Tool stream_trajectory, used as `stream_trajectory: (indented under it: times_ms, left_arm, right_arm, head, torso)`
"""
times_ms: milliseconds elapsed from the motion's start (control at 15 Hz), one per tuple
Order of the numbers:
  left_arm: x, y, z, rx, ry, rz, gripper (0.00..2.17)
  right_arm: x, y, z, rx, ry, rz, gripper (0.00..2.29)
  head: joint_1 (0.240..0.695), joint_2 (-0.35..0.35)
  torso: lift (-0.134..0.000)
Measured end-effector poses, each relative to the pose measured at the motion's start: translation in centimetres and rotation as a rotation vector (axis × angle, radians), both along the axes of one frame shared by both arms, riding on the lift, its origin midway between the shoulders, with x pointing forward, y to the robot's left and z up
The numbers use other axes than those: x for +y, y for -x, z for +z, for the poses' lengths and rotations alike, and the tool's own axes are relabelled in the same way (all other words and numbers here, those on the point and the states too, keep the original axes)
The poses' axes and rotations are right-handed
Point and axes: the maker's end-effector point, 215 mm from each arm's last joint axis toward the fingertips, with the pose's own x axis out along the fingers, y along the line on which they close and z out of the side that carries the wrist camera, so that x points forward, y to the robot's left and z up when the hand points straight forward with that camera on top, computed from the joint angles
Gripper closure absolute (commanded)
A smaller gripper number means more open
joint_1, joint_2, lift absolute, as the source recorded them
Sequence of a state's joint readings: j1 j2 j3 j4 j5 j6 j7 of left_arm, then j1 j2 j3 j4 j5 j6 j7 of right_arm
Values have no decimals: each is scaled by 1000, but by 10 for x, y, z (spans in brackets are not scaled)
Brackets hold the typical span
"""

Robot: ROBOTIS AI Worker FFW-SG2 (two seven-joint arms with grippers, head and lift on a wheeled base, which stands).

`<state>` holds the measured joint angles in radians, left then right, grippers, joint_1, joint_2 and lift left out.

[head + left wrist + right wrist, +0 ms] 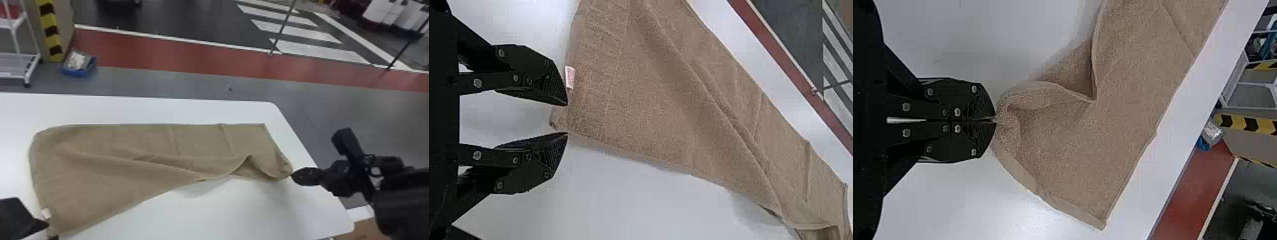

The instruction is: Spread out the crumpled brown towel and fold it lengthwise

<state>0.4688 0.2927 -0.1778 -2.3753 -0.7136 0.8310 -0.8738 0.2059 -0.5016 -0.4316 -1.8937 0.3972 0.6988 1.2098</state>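
1. The spreading looks largely done, I judge: the brown towel (pixel 105 140) lies stretched across my worktop (pixel 261 204), its far edge nearly straight.
2. What's left there is smoothing – a long ridge slants over the cloth, and the near edge humps up towards my right side.
3. My right pincer (pixel 995 120) is clamped on the towel's bunched near-right corner; my left pincer (pixel 567 119) stands apart, the near-left corner between its tips.
4. I see no neat lengthwise fold – lining up the long edges and pressing them flat seems to remain.
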Motion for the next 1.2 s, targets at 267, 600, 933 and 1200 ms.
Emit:
stream_trajectory:
  times_ms: [267,600,933,1200]
  left_arm:
    - [-13,4,10,-66,-35,-52,802]
    - [-24,4,-3,-100,-154,-142,802]
    - [-25,1,-1,-101,-167,-167,802]
    - [-25,0,-1,-99,-169,-171,802]
  right_arm:
    - [4,-2,-3,4,-9,5,1359]
    - [7,-2,-7,6,-10,6,1359]
    - [3,10,-18,-15,207,180,1359]
    - [-16,28,-28,35,313,209,1359]
  head:
    - [695,-350]
    - [695,-350]
    - [695,-350]
    - [695,-350]
  torso:
    - [-120]
    - [-120]
    - [-120]
    - [-120]
